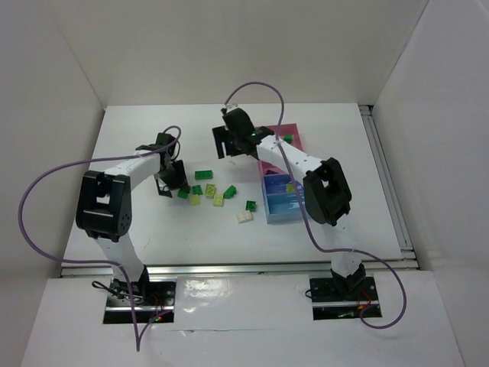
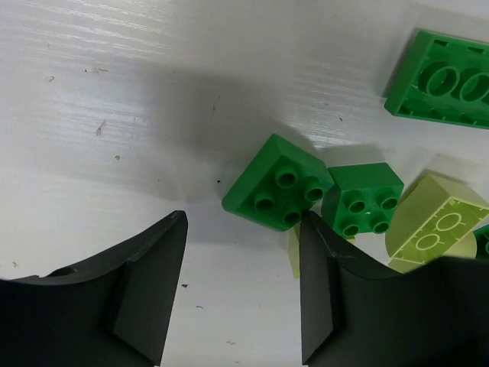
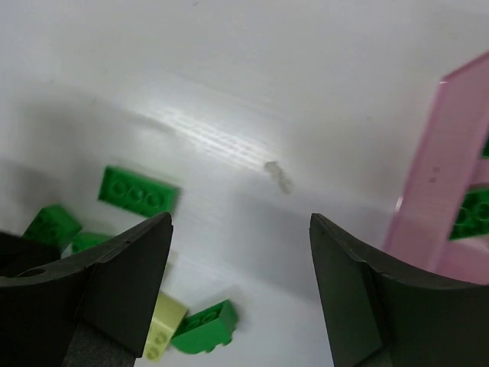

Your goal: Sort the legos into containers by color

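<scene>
Nearest you, the left jaws stand partly open just above the white surface (image 2: 114,115), with nothing between them. Just ahead, a little toward the jaw nearer the pile, sits a small dark green square plastic brick (image 2: 279,183), studs up and not yet within the jaws. Being square, it has no long axis. It lies turned diagonally, one corner pointing back at the jaws. Right beside it is a second dark green square brick (image 2: 363,200), then a pale yellow-green brick (image 2: 435,222). The left arm is the nearer one.

Farther off, the right jaws hang wide open and empty near the row of joined pink and blue plastic bins (image 1: 279,208). The row's long axis runs away from you. At least two dark green bricks (image 1: 288,138) already lie in the far pink bin.
</scene>
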You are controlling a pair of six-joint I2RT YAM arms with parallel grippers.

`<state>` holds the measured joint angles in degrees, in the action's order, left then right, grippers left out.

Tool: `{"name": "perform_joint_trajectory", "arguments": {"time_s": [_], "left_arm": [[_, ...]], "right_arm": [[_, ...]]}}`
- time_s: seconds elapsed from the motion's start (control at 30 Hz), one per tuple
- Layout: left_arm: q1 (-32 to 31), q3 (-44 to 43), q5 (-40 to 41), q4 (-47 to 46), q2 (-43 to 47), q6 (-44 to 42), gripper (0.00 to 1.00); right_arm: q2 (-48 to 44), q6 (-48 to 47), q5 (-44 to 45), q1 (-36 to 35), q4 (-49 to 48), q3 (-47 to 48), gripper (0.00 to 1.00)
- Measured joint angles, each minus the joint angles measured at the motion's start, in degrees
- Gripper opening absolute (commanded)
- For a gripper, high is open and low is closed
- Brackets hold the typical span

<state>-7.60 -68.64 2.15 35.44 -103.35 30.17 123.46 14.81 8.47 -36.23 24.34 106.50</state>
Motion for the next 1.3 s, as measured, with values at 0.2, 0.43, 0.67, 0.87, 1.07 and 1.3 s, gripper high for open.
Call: {"name": "perform_joint_trajectory", "arguments": {"time_s": [0.2,0.43,0.67,0.87,1.07,1.3], "left_arm": [[-0.11,-1.36,-1.36,-0.09,-1.11,0.02,0.43],[0.83,-4.07,-1.05,0.44,-1.9,-0.09,0.2],[3.89,-4.61,-2.12,1.55,-2.23,-0.11,0.17],[4.42,-6.16,-3.15,2.03,-2.25,-0.04,0.19],[5.44,-6.91,-3.96,3.63,-2.21,0.0,0.45],[7.87,-7.15,-3.93,4.31,-1.44,0.13,0.52]], "right_arm": [[0.02,-2.69,-5.95,-2.38,1.33,-0.22,0.78],[1.18,-10.82,-8.59,-4.57,1.84,-0.57,0.78],[5.46,-16.48,-10.69,-7.37,1.2,-0.52,0.81],[9.75,-17.99,-10.88,-8.17,0.28,1.88,0.83],[14.1,-18.6,-8.22,-8.17,-0.83,8.31,0.83],[15.72,-18.62,-8.57,-8.15,-2.29,10.08,0.83]]}}
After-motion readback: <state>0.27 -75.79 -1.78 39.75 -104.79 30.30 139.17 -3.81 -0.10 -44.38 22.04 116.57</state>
